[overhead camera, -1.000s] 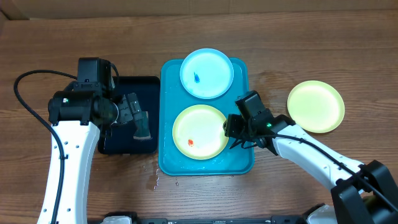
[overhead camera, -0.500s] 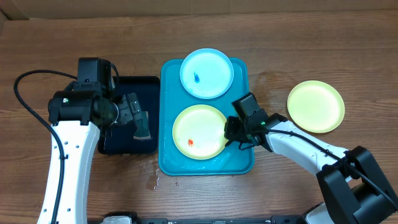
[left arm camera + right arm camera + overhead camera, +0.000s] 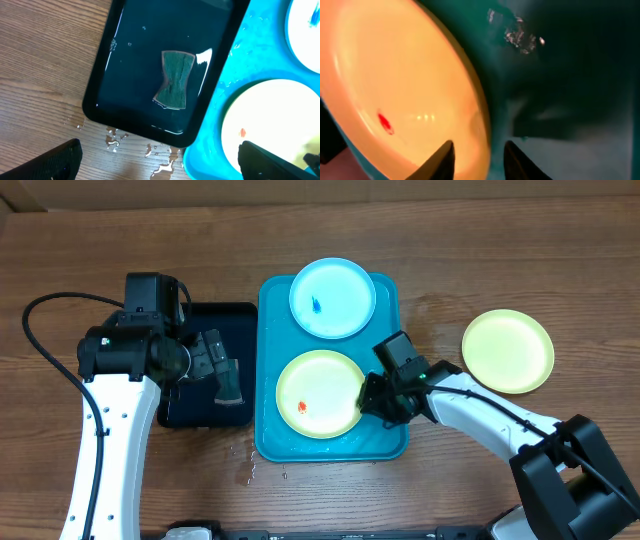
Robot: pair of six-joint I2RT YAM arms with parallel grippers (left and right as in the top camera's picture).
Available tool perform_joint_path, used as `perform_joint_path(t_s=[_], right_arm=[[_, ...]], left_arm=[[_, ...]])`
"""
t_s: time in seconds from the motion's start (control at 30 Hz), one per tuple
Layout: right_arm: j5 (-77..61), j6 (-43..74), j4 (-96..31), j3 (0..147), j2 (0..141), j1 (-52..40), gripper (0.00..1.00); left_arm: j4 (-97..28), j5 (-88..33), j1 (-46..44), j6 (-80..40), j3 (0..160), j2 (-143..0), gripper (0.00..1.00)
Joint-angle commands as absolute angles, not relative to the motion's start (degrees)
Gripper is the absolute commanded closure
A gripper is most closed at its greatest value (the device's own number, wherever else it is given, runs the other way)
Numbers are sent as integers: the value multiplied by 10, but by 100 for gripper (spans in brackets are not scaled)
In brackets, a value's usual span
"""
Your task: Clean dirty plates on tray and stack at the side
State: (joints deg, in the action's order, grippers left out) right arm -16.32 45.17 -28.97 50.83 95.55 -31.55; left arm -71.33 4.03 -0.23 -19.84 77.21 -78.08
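On the turquoise tray (image 3: 270,330) lie two plates. The light-blue one (image 3: 333,298) at the far end has a blue smear. The lime-green one (image 3: 320,392) at the near end carries an orange smear (image 3: 384,122). A clean green plate (image 3: 508,351) rests on the table to the right. My right gripper (image 3: 372,398) is low at the green plate's right rim. In the right wrist view its fingers (image 3: 479,155) stand apart astride that rim (image 3: 482,125), one over the plate and one over the tray floor. My left gripper (image 3: 160,165) hangs wide open over the black tray, holding nothing.
A black tray (image 3: 235,315) holding water and a green sponge (image 3: 175,80) sits left of the turquoise tray. Spilled water (image 3: 165,150) wets the table by the black tray's near corner. The left arm's cable (image 3: 40,330) loops at far left.
My right gripper has slid along the green plate's rim toward the near end, and the plate has shifted slightly left. Its fingers closed, then parted again. The left arm has not moved.
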Motion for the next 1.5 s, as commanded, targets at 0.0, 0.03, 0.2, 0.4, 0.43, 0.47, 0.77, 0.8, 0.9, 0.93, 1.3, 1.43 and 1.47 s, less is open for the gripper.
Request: perform_joint_path(t_s=[0.0,0.03,0.2,0.4,0.43,0.47,0.77,0.8,0.9,0.93,1.3,1.43,1.47], right_arm=[[-126,401,-277,533,951,-317,56],[-108,388,-272,533,951,-317,55],[-60,343,-255,532,952,-317,54],[-60,342,-254,531,953,-322,67],[-60,342,-254,529,953,-322,73],[-61,342,-254,528,953,-322,76],[-78,336,-263,527,953,-322,77],[-87,328,-265,527,953,-322,76],[-91,325,-272,527,954,-326,76],[-91,325,-274,527,954,-328,76],[-91,332,-278,527,965,-337,91],[-91,341,-278,527,965,-337,91],[-91,341,-278,527,965,-337,90]], left_arm=[[-713,36,0,-210,773,-785,0],[-713,36,0,-210,773,-785,0],[-713,36,0,-210,773,-785,0],[-713,36,0,-210,773,-785,0],[-713,36,0,-210,773,-785,0],[-713,36,0,-210,773,-785,0],[-713,36,0,-210,773,-785,0],[-713,36,0,-210,773,-785,0],[-712,35,0,-210,773,-785,0],[-703,34,0,-210,773,-785,0],[-677,-26,0,-210,773,-786,0],[-691,-26,0,-182,772,-788,16],[-692,-26,0,-176,771,-789,21]])
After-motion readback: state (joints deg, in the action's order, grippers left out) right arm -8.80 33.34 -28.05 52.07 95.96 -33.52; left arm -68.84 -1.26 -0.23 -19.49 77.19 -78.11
